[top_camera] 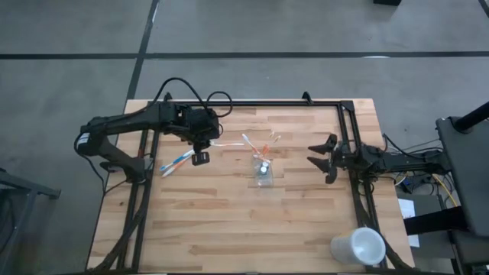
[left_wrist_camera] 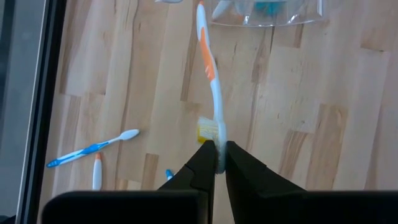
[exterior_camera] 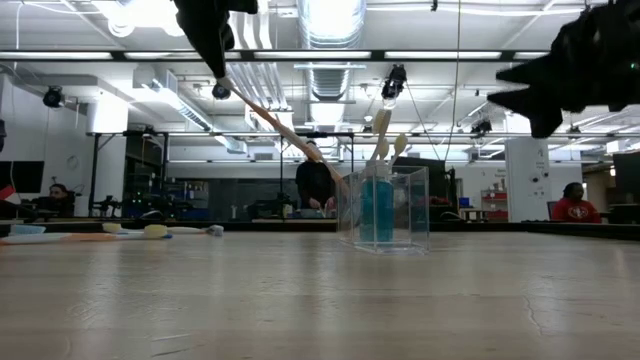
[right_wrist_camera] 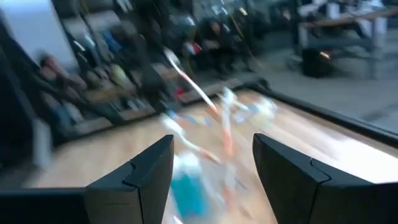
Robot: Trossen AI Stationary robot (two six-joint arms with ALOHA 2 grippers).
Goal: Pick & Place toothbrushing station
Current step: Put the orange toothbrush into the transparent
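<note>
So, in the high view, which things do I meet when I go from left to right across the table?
Toothbrushes lying on the table → left gripper, shut on a white and orange toothbrush → clear plastic cup → right gripper, open → white cup at the near right corner.

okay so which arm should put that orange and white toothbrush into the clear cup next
Left. Its gripper already has its jaws shut on the orange and white toothbrush, lifted and angled toward the clear cup. The right gripper hangs open and empty beside the cup.
</note>
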